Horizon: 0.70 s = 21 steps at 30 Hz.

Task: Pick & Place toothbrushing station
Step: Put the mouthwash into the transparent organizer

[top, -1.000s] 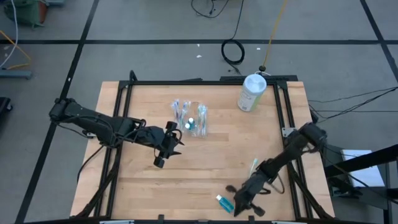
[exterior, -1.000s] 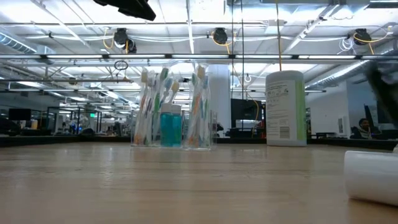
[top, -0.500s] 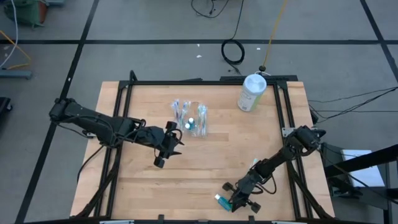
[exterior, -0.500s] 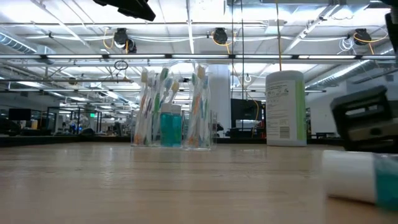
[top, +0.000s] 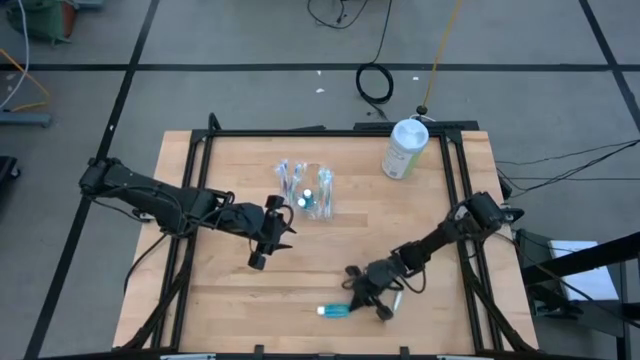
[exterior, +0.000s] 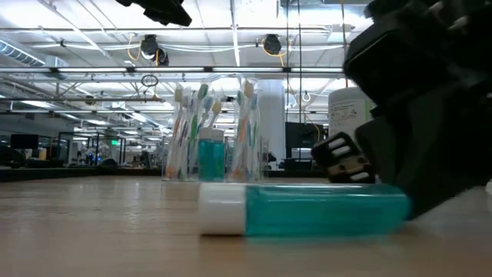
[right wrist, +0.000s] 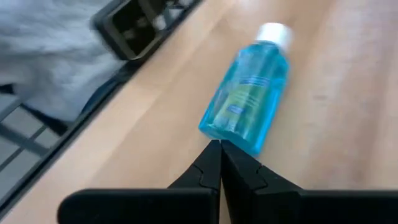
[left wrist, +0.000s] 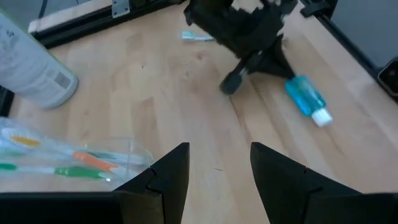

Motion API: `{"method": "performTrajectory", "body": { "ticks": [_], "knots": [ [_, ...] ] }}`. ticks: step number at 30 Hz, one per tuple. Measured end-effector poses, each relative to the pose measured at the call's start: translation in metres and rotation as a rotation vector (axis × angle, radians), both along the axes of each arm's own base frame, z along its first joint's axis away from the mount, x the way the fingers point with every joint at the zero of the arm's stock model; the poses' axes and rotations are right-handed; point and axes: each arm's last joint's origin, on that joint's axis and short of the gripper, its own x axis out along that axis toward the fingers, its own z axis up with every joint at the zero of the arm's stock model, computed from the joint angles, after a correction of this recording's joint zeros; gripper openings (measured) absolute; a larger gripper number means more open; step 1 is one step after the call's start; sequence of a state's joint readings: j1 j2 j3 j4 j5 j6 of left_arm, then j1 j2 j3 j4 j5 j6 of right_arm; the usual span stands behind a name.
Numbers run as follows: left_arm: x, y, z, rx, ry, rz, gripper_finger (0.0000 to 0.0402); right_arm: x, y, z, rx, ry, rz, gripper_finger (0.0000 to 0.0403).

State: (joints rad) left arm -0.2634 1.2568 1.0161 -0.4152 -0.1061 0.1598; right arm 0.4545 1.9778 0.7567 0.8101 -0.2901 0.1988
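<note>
Now the toothbrushing station [top: 308, 190] stands upright at upper centre of the table [top: 220, 290], the left gripper [top: 272, 233] beside it with fingers apart, and the right gripper [top: 362, 291], fingers together, touches a blue bottle [top: 333, 310] at lower centre.

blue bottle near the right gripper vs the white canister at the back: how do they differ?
Pose: the blue bottle lies on its side on the table; the white canister stands upright.
Look: the bottle is clear blue with a white cap; the canister is opaque white with a printed label.
Size: the canister is clearly larger.
Place: the bottle lies at the near edge, by the shut right gripper; the canister stands at the far right corner.
Shared: neither is gripped.
</note>
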Motion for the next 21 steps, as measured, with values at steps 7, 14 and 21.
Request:
{"method": "performTrajectory", "body": {
  "ticks": [7,14,21],
  "knots": [
    [0.014,-0.012,-0.022,-0.068,0.050,0.027,0.0177,0.006,-0.012,0.000,0.026,0.011,0.003,0.0000],
    [0.038,-0.050,-0.077,-0.176,-0.132,-0.011,0.0177,0.005,-0.011,0.000,0.023,0.009,0.006,0.0000],
    [0.050,-0.091,-0.113,-0.309,-0.307,0.038,0.0177,0.005,-0.011,0.001,0.024,0.005,0.005,0.0000]
  ]
}}
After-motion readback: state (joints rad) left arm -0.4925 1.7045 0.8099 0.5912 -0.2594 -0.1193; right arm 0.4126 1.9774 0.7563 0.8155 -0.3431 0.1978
